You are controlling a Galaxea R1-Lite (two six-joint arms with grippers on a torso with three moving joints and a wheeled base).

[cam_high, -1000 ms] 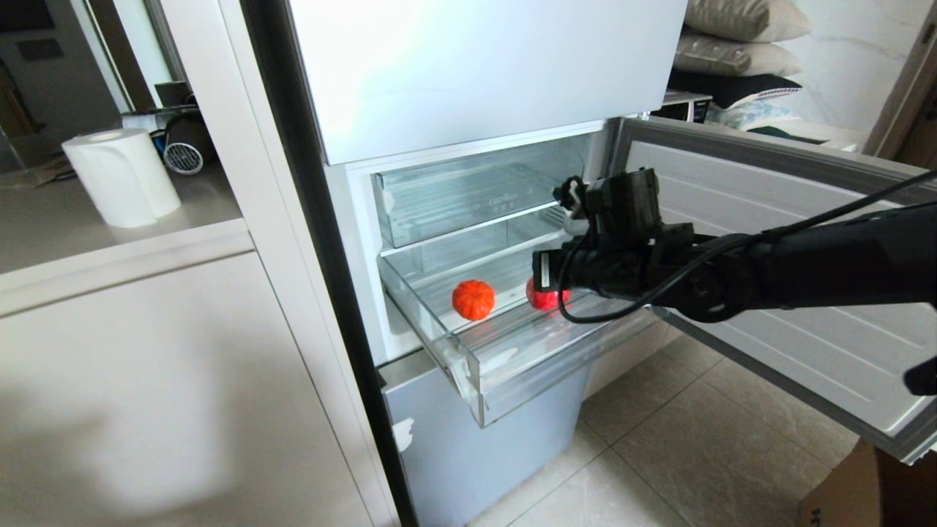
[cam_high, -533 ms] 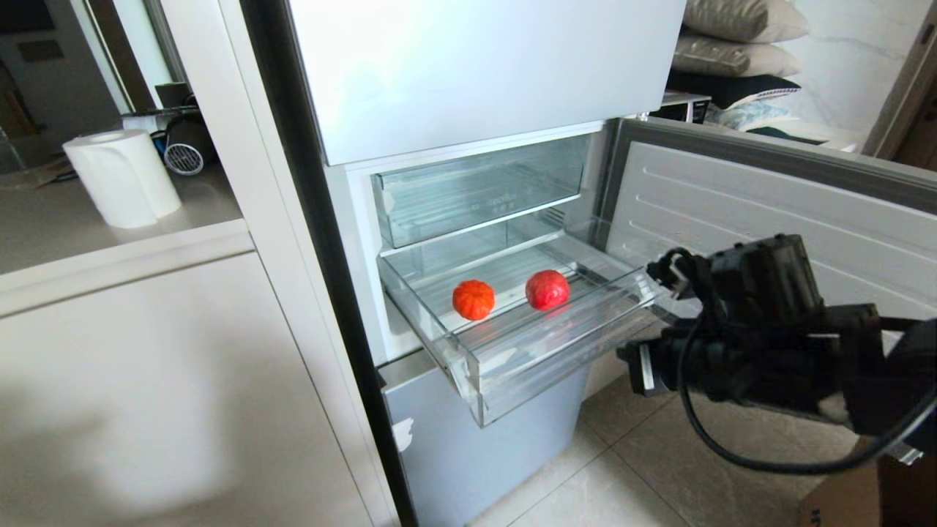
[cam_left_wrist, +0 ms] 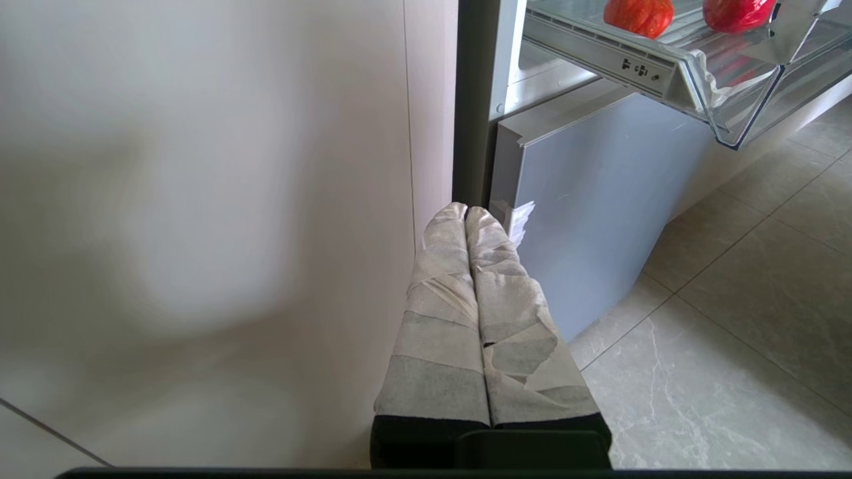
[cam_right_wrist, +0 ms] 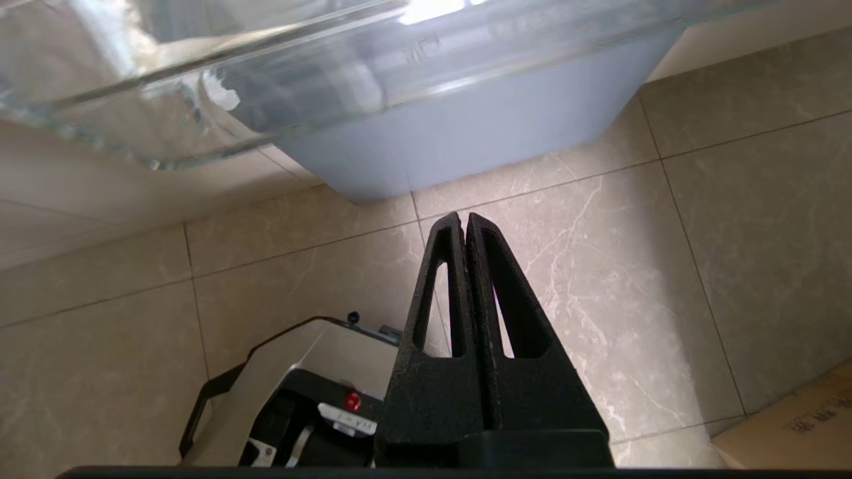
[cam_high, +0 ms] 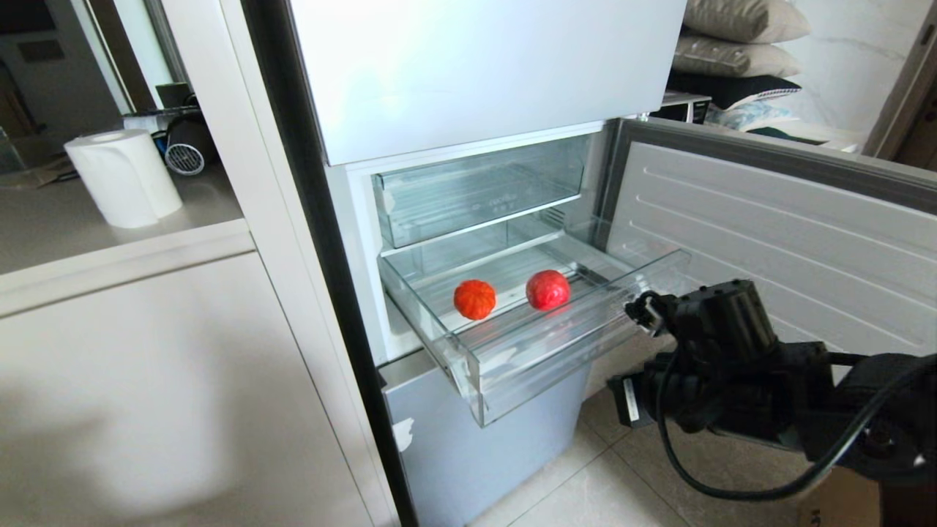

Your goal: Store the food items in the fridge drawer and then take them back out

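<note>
Two food items lie in the pulled-out clear fridge drawer (cam_high: 542,351): a ribbed orange-red one (cam_high: 474,299) on the left and a smooth red one (cam_high: 547,290) to its right. Both also show at the top edge of the left wrist view, the ribbed one (cam_left_wrist: 639,13) and the red one (cam_left_wrist: 735,12). My right arm (cam_high: 721,366) hangs low, right of the drawer's front corner. Its gripper (cam_right_wrist: 465,216) is shut and empty, pointing at the floor tiles under the drawer (cam_right_wrist: 266,86). My left gripper (cam_left_wrist: 466,209) is shut and empty, parked low beside the cabinet side.
The fridge door (cam_high: 768,219) stands open on the right, behind my right arm. A shallower clear tray (cam_high: 476,194) sits above the drawer, a pale-blue panel (cam_high: 476,446) below it. A paper roll (cam_high: 123,176) stands on the left counter. My base (cam_right_wrist: 293,386) is on the floor.
My right arm has pulled back out of the drawer and dropped down to the right, below the drawer's front. The red item, half hidden before, now shows in full. The drawer has not moved.
</note>
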